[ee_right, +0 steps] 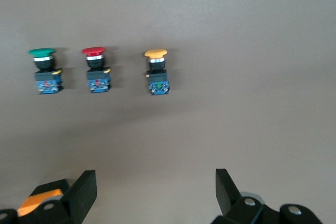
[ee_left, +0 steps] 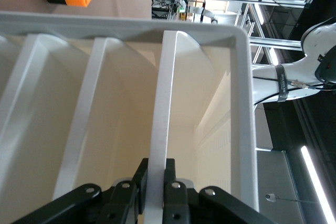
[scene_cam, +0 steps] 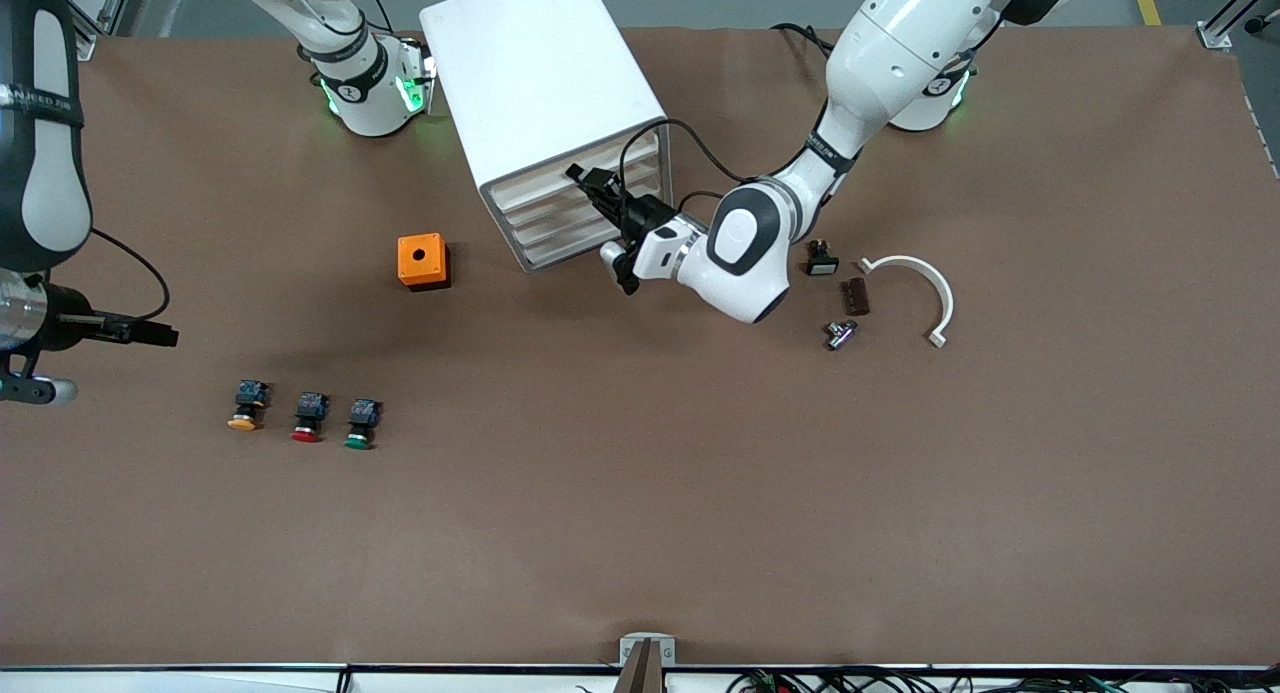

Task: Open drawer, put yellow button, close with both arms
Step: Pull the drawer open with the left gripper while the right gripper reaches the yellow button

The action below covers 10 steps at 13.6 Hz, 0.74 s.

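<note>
The white cabinet (scene_cam: pixel 540 83) stands at the back middle of the table with four stacked drawers in its front. My left gripper (scene_cam: pixel 582 177) is at that front, shut on the front lip of the uppermost drawer (scene_cam: pixel 530 186). In the left wrist view the fingers (ee_left: pixel 176 184) clamp this white lip (ee_left: pixel 160 103). The drawer sits about level with the others. The yellow button (scene_cam: pixel 245 406) stands on the table toward the right arm's end, also in the right wrist view (ee_right: pixel 156 72). My right gripper (scene_cam: pixel 165 335) hangs open and empty (ee_right: pixel 156 182) above the table beside the buttons.
A red button (scene_cam: pixel 308 417) and a green button (scene_cam: pixel 361 423) stand in a row with the yellow one. An orange cube with a hole (scene_cam: pixel 422 261) sits beside the cabinet. A black part (scene_cam: pixel 822 259), brown block (scene_cam: pixel 856 296), metal piece (scene_cam: pixel 840 333) and white curved piece (scene_cam: pixel 929 271) lie toward the left arm's end.
</note>
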{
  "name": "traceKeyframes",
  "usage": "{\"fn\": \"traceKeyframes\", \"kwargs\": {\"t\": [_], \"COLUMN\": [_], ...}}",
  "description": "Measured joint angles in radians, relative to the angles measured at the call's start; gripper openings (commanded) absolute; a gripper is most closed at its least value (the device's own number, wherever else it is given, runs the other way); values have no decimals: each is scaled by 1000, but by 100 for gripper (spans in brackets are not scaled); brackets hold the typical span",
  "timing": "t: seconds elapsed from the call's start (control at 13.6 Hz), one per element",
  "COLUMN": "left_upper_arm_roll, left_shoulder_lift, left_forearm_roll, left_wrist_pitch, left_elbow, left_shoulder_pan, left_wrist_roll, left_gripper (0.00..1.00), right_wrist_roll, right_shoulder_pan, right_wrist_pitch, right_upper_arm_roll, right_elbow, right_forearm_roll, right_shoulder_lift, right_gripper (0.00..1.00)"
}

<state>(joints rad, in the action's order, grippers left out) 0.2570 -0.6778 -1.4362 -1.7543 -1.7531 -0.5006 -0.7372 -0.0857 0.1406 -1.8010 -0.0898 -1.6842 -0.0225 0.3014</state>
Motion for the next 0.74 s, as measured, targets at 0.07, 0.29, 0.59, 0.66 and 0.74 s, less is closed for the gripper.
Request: {"fn": "traceKeyframes", "kwargs": {"t": [0.07,0.29,0.59,0.66,0.74], "left_upper_arm_roll": [-2,-11,-14,-14,-14], "left_shoulder_lift": [-1,-19,-69,-74,-76], "left_forearm_roll": [0,0,0,0,0], "left_wrist_pitch": [0,-1,1,1,1], "left_elbow": [3,38,106,112,115], "left_shoulder_pan": [16,63,139,153,164], "left_wrist_roll": [-2,-3,-3,-3,-3], "left_gripper": [8,11,20,21,22], "right_wrist_roll": [-11,-21,-23,-24,-24], "right_shoulder_pan": [9,13,12,12,12], "right_wrist_pitch": [-44,-181,-336,-378,-414], "right_upper_arm_roll": [0,2,9,10,10], "right_elbow": [-12,-46,-95,-119,-144], "right_forearm_roll": [0,0,0,0,0], "right_shoulder_lift": [21,89,171,181,184], "right_gripper": [100,100,100,100,100]}}
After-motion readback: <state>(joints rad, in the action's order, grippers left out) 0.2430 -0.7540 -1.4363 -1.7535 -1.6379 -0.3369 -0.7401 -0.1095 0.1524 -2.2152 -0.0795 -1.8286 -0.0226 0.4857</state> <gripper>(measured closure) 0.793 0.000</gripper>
